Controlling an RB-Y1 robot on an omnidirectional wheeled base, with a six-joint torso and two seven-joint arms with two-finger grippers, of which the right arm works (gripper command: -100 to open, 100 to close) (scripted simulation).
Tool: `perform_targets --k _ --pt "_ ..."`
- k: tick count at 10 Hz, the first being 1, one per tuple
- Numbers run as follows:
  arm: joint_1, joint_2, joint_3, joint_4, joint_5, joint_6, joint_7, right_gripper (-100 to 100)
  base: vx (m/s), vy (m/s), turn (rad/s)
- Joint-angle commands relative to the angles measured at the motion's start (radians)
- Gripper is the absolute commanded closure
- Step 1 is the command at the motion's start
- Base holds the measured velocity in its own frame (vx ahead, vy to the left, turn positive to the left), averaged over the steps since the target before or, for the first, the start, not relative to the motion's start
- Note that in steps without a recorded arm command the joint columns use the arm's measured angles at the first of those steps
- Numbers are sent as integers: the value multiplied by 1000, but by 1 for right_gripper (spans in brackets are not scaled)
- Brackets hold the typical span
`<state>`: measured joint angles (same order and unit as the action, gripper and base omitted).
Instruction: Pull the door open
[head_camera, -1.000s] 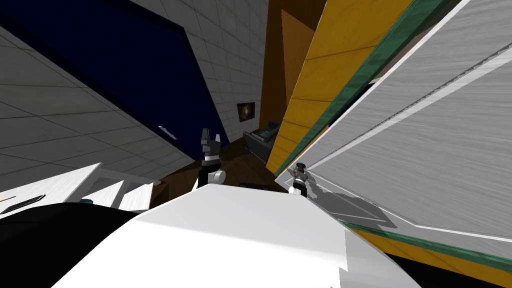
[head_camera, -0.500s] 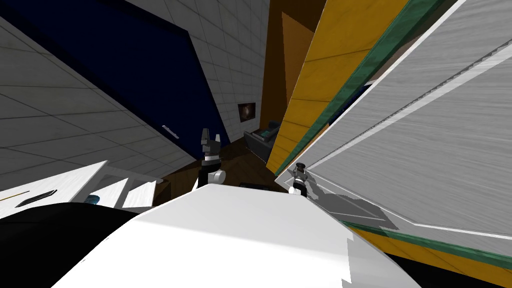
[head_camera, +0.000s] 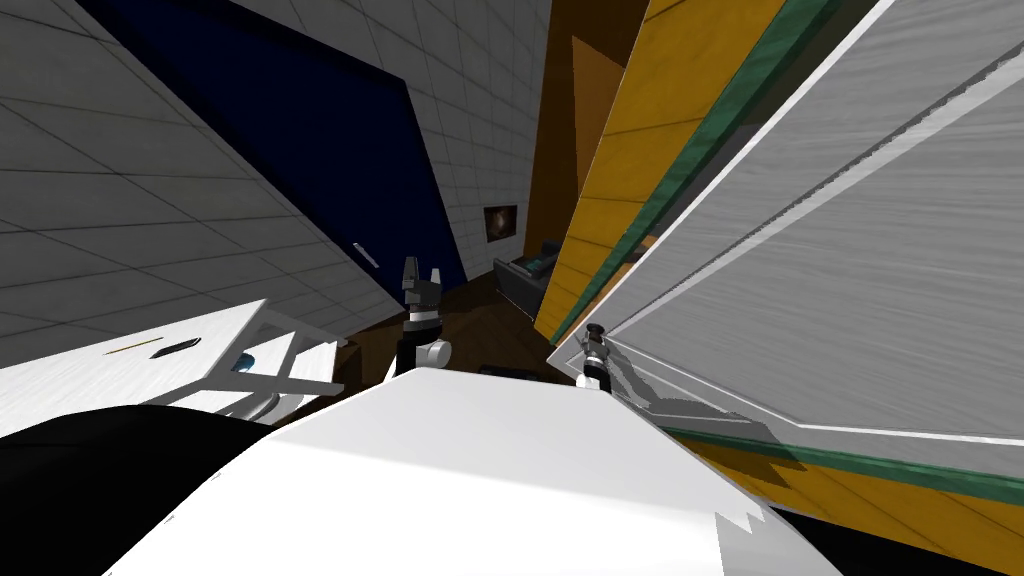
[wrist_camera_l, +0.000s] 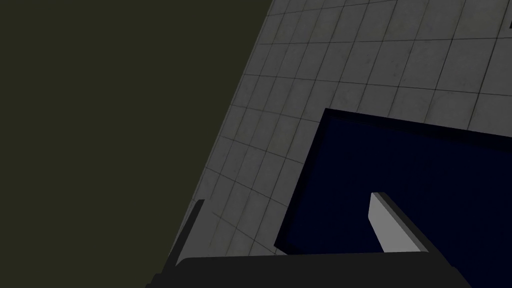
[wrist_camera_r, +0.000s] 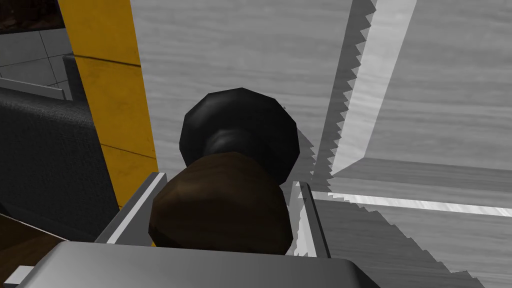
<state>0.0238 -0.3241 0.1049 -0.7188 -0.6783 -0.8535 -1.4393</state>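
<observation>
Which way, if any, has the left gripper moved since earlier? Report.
Yes. The left gripper is nearer the blue panel's handle, carried by my own move.

Quick tally from my end: one grey door (head_camera: 850, 250), one brown knob (wrist_camera_r: 220, 205) on it, one dark blue door (head_camera: 300, 150), one white desk (head_camera: 100, 378), one dark couch (head_camera: 520, 285), one wall picture (head_camera: 500, 222).

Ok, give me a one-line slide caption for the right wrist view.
The right claw shut on the brown door knob, its black base against the grey door, yellow panel beside.
</observation>
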Motion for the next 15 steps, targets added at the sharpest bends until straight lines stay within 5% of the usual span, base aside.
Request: perform_targets --k 1,4,12,15 --pt "8 -9 17 -16 9 1 -16 100 -227 8 65" --pt "5 -16 36 -15 19 2 -30 100 -208 4 56" --pt "98 -61 189 -156 99 -6 -92 100 -175 -28 -16" --pt "114 -58 194 -164 99 -7 -90 100 -76 -49 58"
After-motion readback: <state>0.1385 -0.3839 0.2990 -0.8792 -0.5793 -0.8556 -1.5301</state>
